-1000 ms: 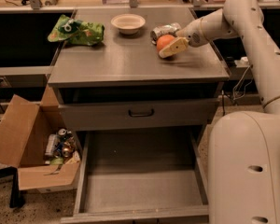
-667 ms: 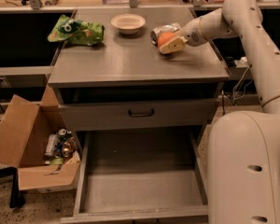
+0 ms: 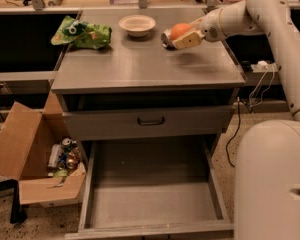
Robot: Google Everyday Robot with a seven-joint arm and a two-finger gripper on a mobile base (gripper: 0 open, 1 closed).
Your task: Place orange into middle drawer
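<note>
The gripper [image 3: 184, 37] pinches the orange [image 3: 179, 30] just above the table [image 3: 140, 69], up at 1 o'clock. A cream bowl [image 3: 137, 25] sits at 9 o'clock from it. The middle drawer [image 3: 150, 199] is pulled open, down at 6 o'clock.

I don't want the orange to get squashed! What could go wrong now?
The pincer, over the table's back right, grips the orange, far from the open middle drawer below. The orange might slip and roll off the table. Swinging away, the pincer could also knock the can just beside it.
</note>
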